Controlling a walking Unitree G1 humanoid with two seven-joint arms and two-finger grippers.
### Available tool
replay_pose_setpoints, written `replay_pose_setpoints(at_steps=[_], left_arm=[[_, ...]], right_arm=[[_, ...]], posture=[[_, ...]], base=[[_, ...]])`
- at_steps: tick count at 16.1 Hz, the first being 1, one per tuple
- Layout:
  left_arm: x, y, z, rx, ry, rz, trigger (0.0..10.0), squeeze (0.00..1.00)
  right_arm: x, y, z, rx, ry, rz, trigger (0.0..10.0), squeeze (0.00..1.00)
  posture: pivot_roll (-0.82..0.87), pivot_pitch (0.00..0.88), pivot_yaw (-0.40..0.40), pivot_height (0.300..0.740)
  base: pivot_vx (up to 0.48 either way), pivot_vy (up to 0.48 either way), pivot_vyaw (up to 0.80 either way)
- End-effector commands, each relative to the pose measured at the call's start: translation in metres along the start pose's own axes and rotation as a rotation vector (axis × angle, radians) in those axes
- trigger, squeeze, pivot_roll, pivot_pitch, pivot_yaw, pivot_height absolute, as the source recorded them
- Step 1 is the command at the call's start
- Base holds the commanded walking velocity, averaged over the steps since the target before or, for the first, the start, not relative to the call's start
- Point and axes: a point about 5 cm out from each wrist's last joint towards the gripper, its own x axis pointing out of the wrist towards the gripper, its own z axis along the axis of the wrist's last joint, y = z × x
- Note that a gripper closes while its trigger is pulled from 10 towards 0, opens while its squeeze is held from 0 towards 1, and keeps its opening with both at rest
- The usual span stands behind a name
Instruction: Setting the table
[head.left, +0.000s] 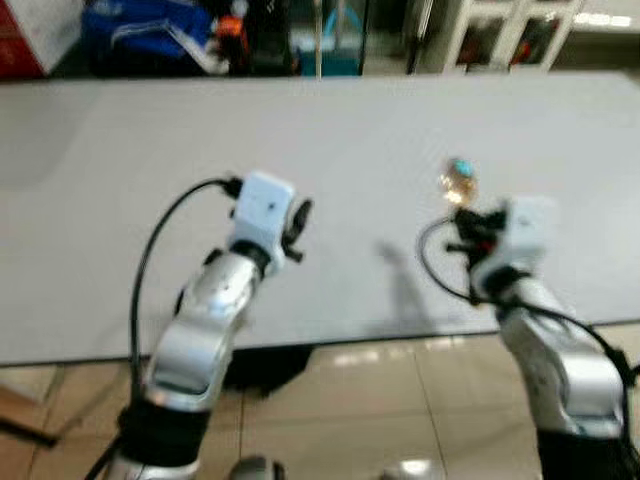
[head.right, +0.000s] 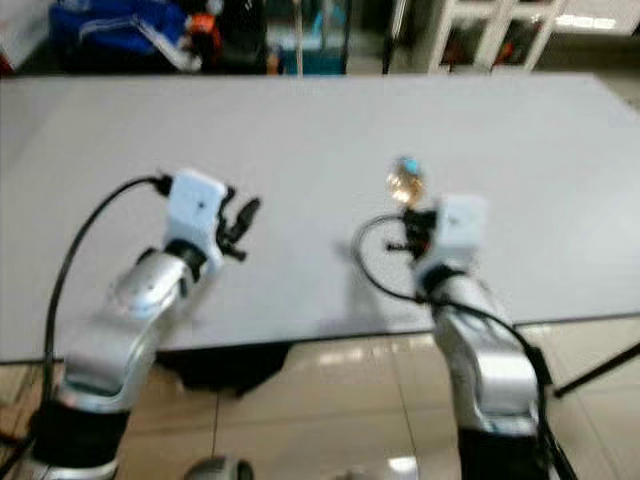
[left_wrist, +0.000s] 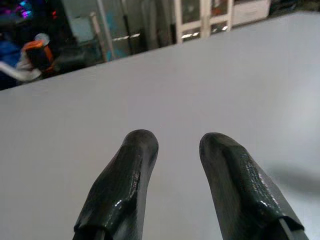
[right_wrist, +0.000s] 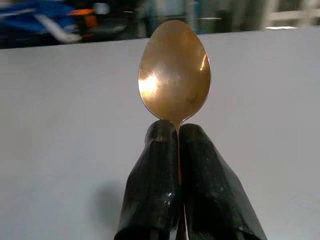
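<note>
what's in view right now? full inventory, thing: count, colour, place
spoon: 1, gold, pinched in the right tool, bowl sticking out past the fingertips, held above the table
table: 1, pale grey, spans the view ahead of the robot
floor: beige glossy tiles, below the table's near edge
clutter: blue and orange items, blurred, beyond the far edge
white furniture: far right, behind the table
left tool: 1, black fingers, apart, over the table
right tool: 1, black fingers, closed on the spoon
arms: 2, silver

Gold spoon (right_wrist: 174, 75), grey table (head.left: 350, 130)
</note>
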Motion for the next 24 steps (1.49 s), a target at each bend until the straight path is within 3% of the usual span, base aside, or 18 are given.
replay_pose_setpoints(at_steps=[1, 4, 6, 7, 10, 13, 16, 20, 24], left_arm=[[-0.004, -0.003, 0.005, 0.011, -0.017, -0.019, 10.0, 0.0], [-0.009, -0.004, -0.001, 0.017, 0.004, -0.079, 10.0, 0.0], [-0.012, -0.004, -0.005, 0.03, 0.018, -0.096, 10.0, 0.0], [-0.016, 0.0, -0.006, 0.052, 0.03, -0.12, 10.0, 0.0], [-0.03, 0.003, -0.016, 0.086, 0.08, -0.169, 10.0, 0.0], [-0.044, -0.005, -0.025, 0.106, 0.126, -0.234, 10.0, 0.0], [-0.045, -0.012, -0.024, 0.099, 0.13, -0.286, 10.0, 0.0], [-0.045, -0.008, -0.021, 0.118, 0.145, -0.301, 10.0, 0.0], [-0.054, -0.013, -0.024, 0.093, 0.152, -0.333, 10.0, 0.0]], right_arm=[[0.001, -0.003, 0.0, 0.0, 0.008, 0.005, 10.0, 0.0], [0.024, 0.005, -0.001, 0.034, 0.044, 0.073, 10.0, 0.0], [0.032, 0.008, -0.008, -0.02, 0.083, 0.092, 10.0, 0.0], [0.046, 0.011, -0.016, -0.072, 0.132, 0.132, 10.0, 0.0], [0.066, 0.005, -0.036, -0.056, 0.275, 0.037, 10.0, 0.0], [0.071, 0.011, -0.049, 0.03, 0.304, -0.037, 10.0, 0.0], [0.077, 0.017, -0.051, 0.119, 0.293, -0.027, 10.0, 0.0], [0.083, 0.022, -0.042, 0.138, 0.282, -0.024, 10.0, 0.0], [0.075, 0.024, -0.047, 0.179, 0.291, -0.016, 10.0, 0.0]], posture=[[0.02, 0.069, -0.023, 0.74], [0.01, 0.095, -0.023, 0.74], [0.01, 0.101, -0.025, 0.74], [0.01, 0.118, -0.026, 0.74], [0.01, 0.143, -0.033, 0.74], [0.02, 0.158, -0.041, 0.74], [0.02, 0.162, -0.031, 0.74], [0.02, 0.194, -0.026, 0.74], [0.02, 0.178, -0.031, 0.74]], base=[[0.0, 0.0, 0.0], [0.0, 0.0, 0.0], [0.0, 0.0, 0.0], [0.0, 0.0, 0.0], [0.0, 0.0, 0.0], [0.0, 0.0, 0.0], [0.0, 0.0, 0.0], [0.0, 0.0, 0.0], [0.0, 0.0, 0.0]])
